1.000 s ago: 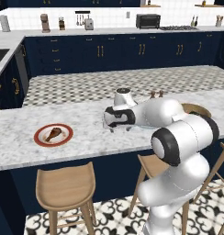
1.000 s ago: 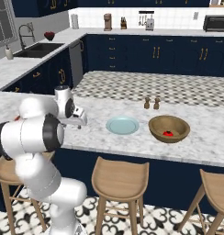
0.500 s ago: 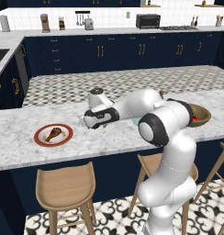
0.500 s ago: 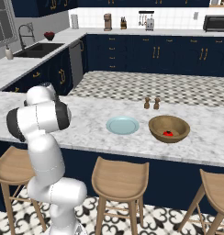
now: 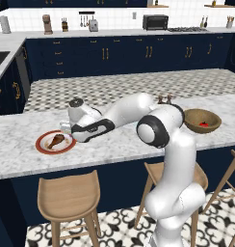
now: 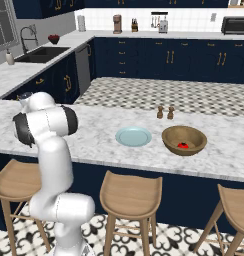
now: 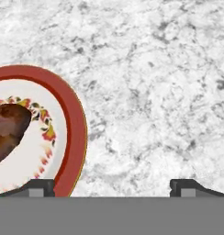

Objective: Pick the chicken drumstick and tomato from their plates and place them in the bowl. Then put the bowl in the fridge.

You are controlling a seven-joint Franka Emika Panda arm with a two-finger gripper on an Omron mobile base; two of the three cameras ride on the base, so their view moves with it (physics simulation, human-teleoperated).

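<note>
Brown chicken drumstick (image 5: 55,141) lies on the red-rimmed plate (image 5: 44,147); red tomato (image 6: 183,145) sits in the wooden bowl (image 6: 170,140); pale blue plate (image 6: 133,136) lies beside the bowl.

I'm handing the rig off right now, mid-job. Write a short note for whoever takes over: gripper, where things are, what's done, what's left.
Gripper: open, empty, pointing down at the marble counter beside the red-rimmed plate, not centred on it.
Chicken drumstick: on that plate, not picked yet.
Tomato: already in the wooden bowl.
Pale blue plate: left of the bowl, nothing on it.
Done: tomato in the bowl.
Left: shift over the drumstick, grasp it, drop it in the bowl, then carry the bowl to the fridge.
</note>
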